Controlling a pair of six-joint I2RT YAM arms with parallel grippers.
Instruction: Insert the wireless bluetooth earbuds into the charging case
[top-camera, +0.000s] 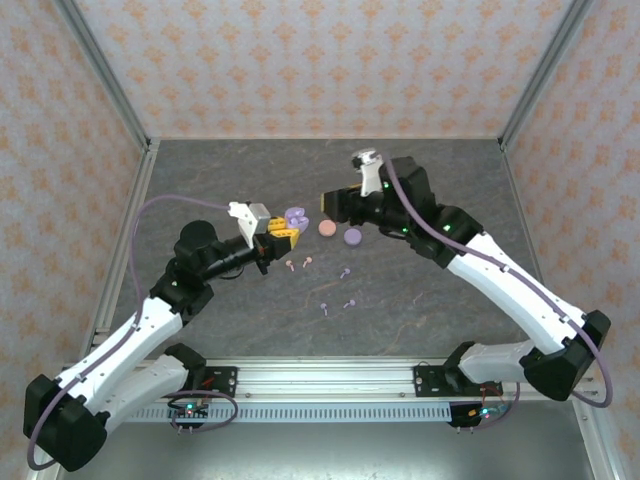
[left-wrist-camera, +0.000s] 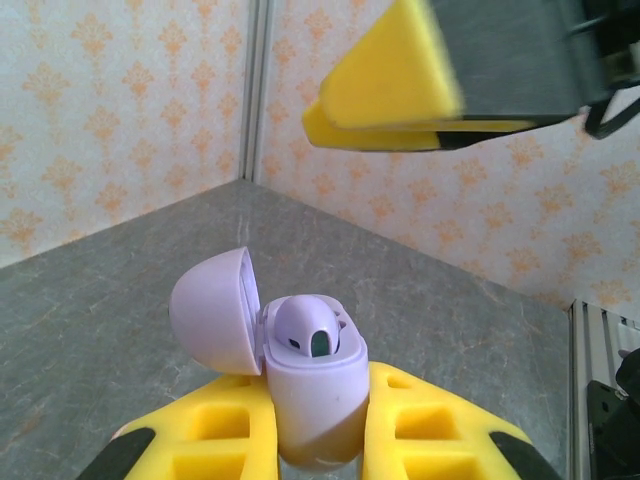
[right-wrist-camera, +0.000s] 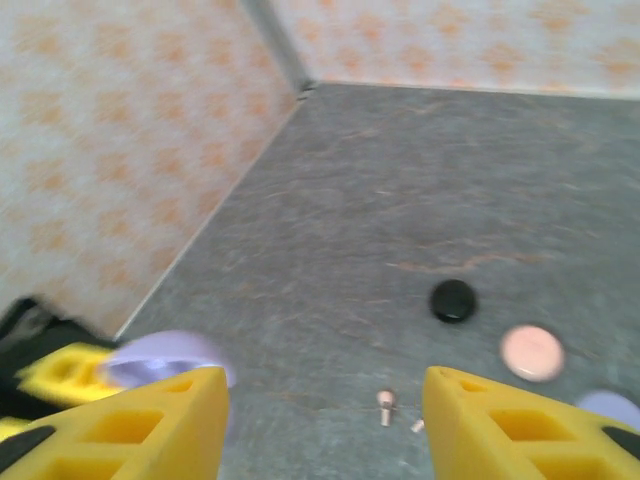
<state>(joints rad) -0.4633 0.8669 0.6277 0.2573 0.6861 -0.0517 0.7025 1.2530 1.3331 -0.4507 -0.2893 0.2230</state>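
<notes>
Lavender case, overhead view: the open charging case (top-camera: 295, 217) is held clamped in the left hand (top-camera: 279, 236) over the middle of the desk (top-camera: 420, 320). The right hand (top-camera: 325, 205) stands just beside it.
Loose buds, overhead view: pink earbuds (top-camera: 307, 262) and lavender earbuds (top-camera: 344, 272) are scattered on the desk, apart from the case.
Discs, overhead view: a pink disc (top-camera: 326, 228) and a lavender disc (top-camera: 352, 237) lie near the right hand.
Seated bud, left wrist view: one lavender bud (left-wrist-camera: 305, 330) is lodged in a well, with the lid (left-wrist-camera: 210, 310) hinged back. Full seating cannot be confirmed.
Left hand, left wrist view: its yellow fingers (left-wrist-camera: 430, 435) are pressed against both sides of the case body.
Right hand, left wrist view: it hangs to the upper right of the case, clear of it.
Right hand, right wrist view: its fingers (right-wrist-camera: 130, 420) are spread apart, with nothing between them.
Desk, right wrist view: a black disc (right-wrist-camera: 453, 300) is seen through some blur.
Risk, seating: a bud left proud could be shaken out if the case is tilted.
Risk, clearance: the lid or bud could be clipped by the right hand, given how close it stands.
Risk, next pick: the remaining buds are tiny and could be pinched off-centre and flicked away.
</notes>
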